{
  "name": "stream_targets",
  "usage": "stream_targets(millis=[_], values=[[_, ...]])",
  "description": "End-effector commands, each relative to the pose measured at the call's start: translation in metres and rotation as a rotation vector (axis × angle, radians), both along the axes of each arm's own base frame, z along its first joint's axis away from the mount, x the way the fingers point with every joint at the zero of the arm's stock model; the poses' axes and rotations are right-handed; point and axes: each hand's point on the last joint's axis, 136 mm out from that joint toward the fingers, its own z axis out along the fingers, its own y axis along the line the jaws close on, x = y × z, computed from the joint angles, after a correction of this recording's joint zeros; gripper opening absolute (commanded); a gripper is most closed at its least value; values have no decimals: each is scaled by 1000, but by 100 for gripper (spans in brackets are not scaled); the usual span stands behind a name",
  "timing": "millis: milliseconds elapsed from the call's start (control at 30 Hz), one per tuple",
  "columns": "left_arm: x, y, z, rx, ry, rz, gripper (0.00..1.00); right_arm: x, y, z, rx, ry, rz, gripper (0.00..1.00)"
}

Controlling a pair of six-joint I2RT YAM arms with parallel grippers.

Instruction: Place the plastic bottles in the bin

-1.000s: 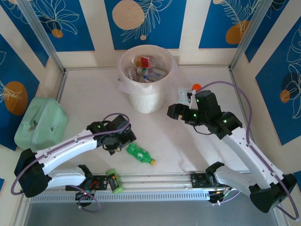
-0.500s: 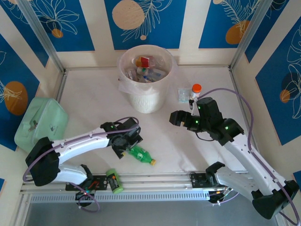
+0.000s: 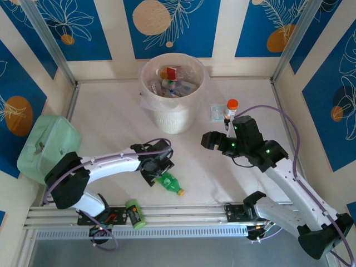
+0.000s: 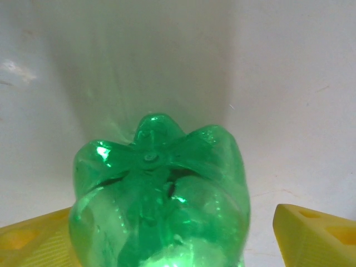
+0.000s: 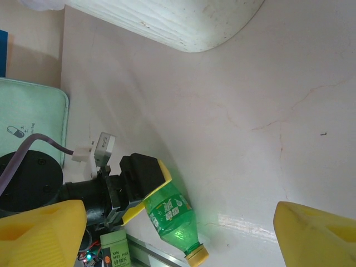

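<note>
Right gripper [image 5: 178,238]: jaws wide apart, nothing between them. A white ribbed bin [image 5: 183,22] stands on the table [image 5: 250,100] at the top of the view. A green bottle [image 5: 169,214] with a yellow cap [image 5: 196,256] lies on its side near the table's railed edge. The left gripper [image 5: 149,194] straddles the bottle's base; contact cannot be confirmed. A pale green box [image 5: 30,122] sits at the left edge.
</note>
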Motion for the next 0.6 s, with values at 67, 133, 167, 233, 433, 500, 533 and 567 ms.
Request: stream_targets(millis=[67,133,167,233,433,500,533,567], values=[[-4,-12,-7,-18,51,19,79,0,-3,-5,-16,27,-14,87],[-4,-11,-7,-15,52,13,77,0,-4,-5,-22,28,-20,86],[-4,-11,-7,-15,52,11,75,0,-5,-5,-24,29,-22,86],[-2,-10,-4,-9,40,4,71,1,-6,-6,-28,31,-29,86],[7,-3,8,22,-1,-25,63,3,-10,-5,-33,29,-50,84],[8,-2,11,27,-14,-33,61,3,-11,-3,-37,26,-57,84],[10,-1,14,31,-27,-39,60,4,-12,-3,-40,24,-59,84],[12,0,17,36,-37,-45,59,3,-13,-1,-42,20,-60,84]])
